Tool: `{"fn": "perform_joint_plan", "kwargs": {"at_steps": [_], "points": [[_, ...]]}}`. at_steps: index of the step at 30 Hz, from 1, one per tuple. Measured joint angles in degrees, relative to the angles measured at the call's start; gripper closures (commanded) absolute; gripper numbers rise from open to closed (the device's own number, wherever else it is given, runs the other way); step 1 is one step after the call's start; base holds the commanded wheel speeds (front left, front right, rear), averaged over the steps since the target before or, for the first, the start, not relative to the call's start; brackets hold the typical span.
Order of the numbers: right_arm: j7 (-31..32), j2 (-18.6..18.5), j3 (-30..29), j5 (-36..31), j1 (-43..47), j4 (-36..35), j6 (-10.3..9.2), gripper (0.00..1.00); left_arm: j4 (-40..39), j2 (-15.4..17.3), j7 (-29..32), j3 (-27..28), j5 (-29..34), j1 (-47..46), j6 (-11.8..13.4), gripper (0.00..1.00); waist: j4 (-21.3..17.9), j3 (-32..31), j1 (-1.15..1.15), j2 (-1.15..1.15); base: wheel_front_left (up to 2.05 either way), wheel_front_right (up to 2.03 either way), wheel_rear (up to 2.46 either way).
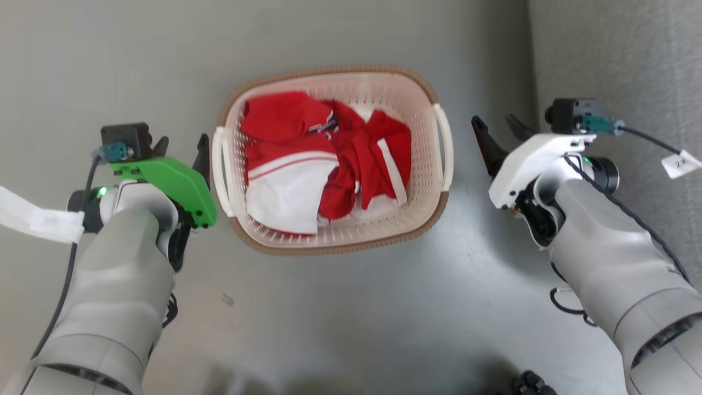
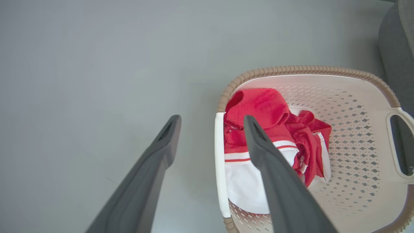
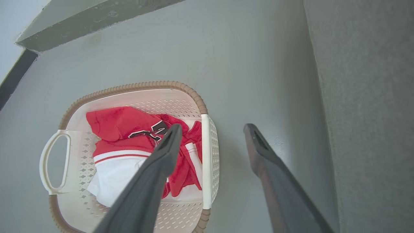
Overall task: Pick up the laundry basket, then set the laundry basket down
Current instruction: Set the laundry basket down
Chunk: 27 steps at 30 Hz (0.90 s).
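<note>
The laundry basket [image 1: 329,72] sits on the grey floor between my two arms, cream and perforated with a brown woven-look rim. Red and white clothes [image 1: 307,164] lie inside it. My left gripper [image 1: 184,149] is open, close beside the basket's left loop handle [image 1: 218,170]. In the left wrist view the left gripper [image 2: 212,121] straddles that handle's white bar [image 2: 220,161], which shows between the fingers. My right gripper [image 1: 500,131] is open, a short gap off the right handle [image 1: 445,148]. In the right wrist view the right gripper [image 3: 213,129] frames that handle [image 3: 205,161]. Neither gripper holds anything.
A grey fabric-covered surface [image 1: 614,55] rises along the right side, close behind my right arm. A wall base [image 3: 81,22] runs beyond the basket in the right wrist view. A small dark object [image 1: 532,384] sits at the bottom edge.
</note>
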Motion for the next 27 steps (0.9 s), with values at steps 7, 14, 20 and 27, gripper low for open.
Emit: {"fn": "perform_joint_plan", "kwargs": {"at_steps": [7, 14, 20, 27], "points": [[0.0, -0.8, -1.2, 0.0, 2.2, -0.1, 0.00, 0.00, -1.6, 0.2, -0.3, 0.6, 0.1, 2.0, 0.0, 0.00, 0.0, -5.7, 0.00, 0.00, 0.00, 0.00, 0.00], [0.0, -2.3, -4.3, -0.9, 3.2, -5.4, -1.03, 0.00, -7.7, 1.9, -0.3, 2.5, 0.9, 3.5, 1.9, 0.00, 0.1, -11.3, 0.00, 0.00, 0.00, 0.00, 0.00], [-0.1, -3.5, -6.1, -3.0, 5.2, -9.4, -2.63, 0.00, -12.7, 3.1, -0.3, 3.9, 3.0, 5.3, 3.5, 0.00, 0.0, -15.4, 0.00, 0.00, 0.00, 0.00, 0.00], [-0.1, -4.8, -8.2, -7.0, 7.5, -15.7, -4.74, 0.00, -19.0, 4.0, -0.3, 5.6, 5.2, 8.6, 5.9, 0.00, -0.3, -20.7, 0.00, 0.00, 0.00, 0.00, 0.00]]}}
